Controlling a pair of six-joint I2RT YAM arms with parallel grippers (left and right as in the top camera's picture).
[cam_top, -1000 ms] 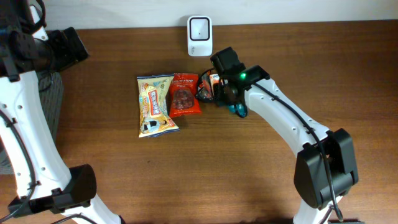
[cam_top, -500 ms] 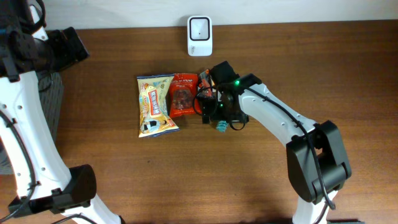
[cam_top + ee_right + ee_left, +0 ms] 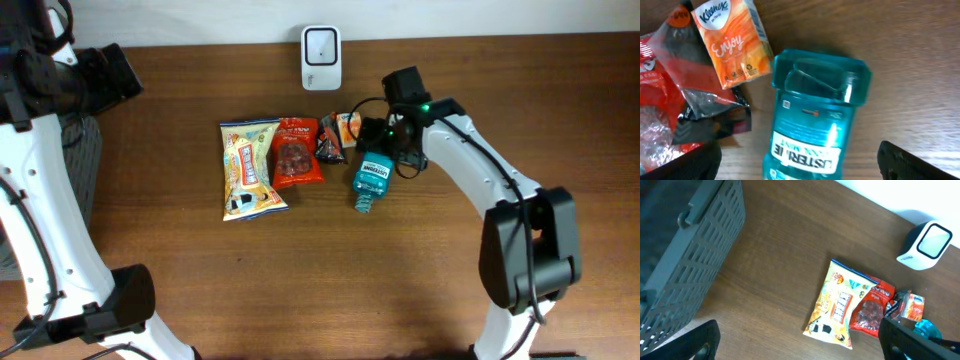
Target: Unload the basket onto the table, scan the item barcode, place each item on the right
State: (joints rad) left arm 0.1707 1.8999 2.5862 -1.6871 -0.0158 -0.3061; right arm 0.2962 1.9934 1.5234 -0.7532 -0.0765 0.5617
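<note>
A teal Listerine mouthwash bottle (image 3: pixel 369 180) lies on its side on the wooden table, cap toward the front. My right gripper (image 3: pixel 388 135) hangs open just above the bottle's base, its fingers apart from it. In the right wrist view the bottle (image 3: pixel 812 120) fills the middle, between the two dark fingertips (image 3: pixel 920 162) at the lower corners. The white barcode scanner (image 3: pixel 321 44) stands at the back edge. My left gripper (image 3: pixel 115 78) is open at the far left, high over the table, holding nothing.
A yellow snack bag (image 3: pixel 248 168), a red bag (image 3: pixel 297 150), a dark packet (image 3: pixel 330 142) and an orange Kleenex pack (image 3: pixel 349 127) lie in a row left of the bottle. A grey slatted basket (image 3: pixel 690 255) sits at the far left.
My right gripper has opened and let go of the bottle, which now lies on the table. The right arm has swung back and to the right. The left arm has not moved.
</note>
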